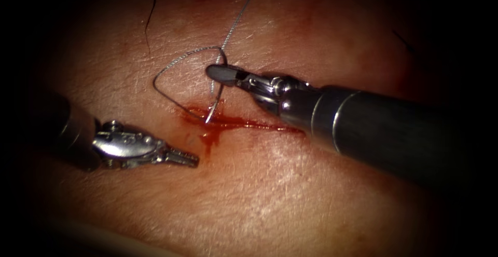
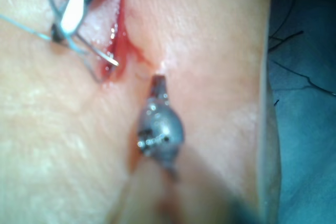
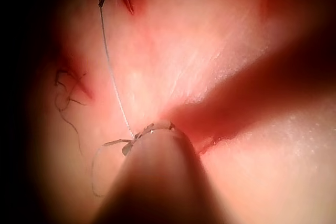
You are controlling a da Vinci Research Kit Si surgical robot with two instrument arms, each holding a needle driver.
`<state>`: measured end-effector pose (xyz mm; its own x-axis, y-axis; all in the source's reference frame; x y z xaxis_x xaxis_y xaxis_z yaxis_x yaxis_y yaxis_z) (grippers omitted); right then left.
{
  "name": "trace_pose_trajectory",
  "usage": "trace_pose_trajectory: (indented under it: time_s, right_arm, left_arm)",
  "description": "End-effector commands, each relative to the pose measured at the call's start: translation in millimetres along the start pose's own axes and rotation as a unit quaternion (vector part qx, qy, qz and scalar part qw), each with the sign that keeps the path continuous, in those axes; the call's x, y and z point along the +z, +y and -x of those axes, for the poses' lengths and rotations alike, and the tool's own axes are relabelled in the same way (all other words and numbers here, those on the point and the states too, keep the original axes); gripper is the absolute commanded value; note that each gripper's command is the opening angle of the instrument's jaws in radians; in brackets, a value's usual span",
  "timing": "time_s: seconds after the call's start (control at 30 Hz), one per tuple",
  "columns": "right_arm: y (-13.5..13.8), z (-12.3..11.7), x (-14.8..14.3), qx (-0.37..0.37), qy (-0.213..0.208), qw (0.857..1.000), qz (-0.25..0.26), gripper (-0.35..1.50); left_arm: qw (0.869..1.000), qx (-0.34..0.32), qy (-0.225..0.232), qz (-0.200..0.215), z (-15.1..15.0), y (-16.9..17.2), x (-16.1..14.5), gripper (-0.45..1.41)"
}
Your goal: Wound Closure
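The cut [image 1: 259,126] runs left to right across the tissue [image 1: 290,194], with red fluid [image 1: 209,134] pooled at its left end. My right tool [image 1: 213,72] comes in above the cut, its jaws shut on the curved needle [image 1: 215,97] high on the curve near the tail. The needle's tip points down and touches the cut's left end; I cannot tell if it is in the tissue. Thread [image 1: 174,62] loops left from the tail and a strand rises up out of view. My left tool [image 1: 189,158] lies below and left of the cut, jaws shut and holding nothing. The left wrist view shows the needle tip [image 2: 112,62] at the red cut and the left tool [image 2: 158,83].
Dark loose strands [image 1: 149,15] lie on the tissue at the upper left. In the left wrist view the tissue ends at an edge beside a blue drape [image 2: 307,140] carrying loose thread ends [image 2: 294,74]. The right wrist view shows thread [image 3: 110,72] running to the right tool's tip.
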<state>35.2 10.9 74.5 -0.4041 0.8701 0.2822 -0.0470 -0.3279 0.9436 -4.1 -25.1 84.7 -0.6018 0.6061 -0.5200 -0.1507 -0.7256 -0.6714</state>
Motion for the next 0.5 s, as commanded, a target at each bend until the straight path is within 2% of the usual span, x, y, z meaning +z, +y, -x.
trace_pose_trajectory:
  time_s: [0.03, 0.37, 0.5]
  right_arm:
    - [0.7, 0.8, 1.0, 0.008, -0.006, 1.000, -0.003, -0.35]
    - [0.8, 1.6, 1.3, 0.072, -0.009, 0.997, -0.008, -0.35]
    - [0.8, 1.6, 1.4, 0.074, -0.008, 0.997, -0.009, -0.35]
  left_arm:
    - [1.000, -0.002, -0.001, 0.001, 1.0, 0.5, 0.5, -0.42]
    - [1.000, -0.002, -0.001, 0.002, 0.9, 0.5, 0.5, -0.43]
    - [1.000, -0.002, -0.001, 0.002, 1.0, 0.5, 0.5, -0.45]
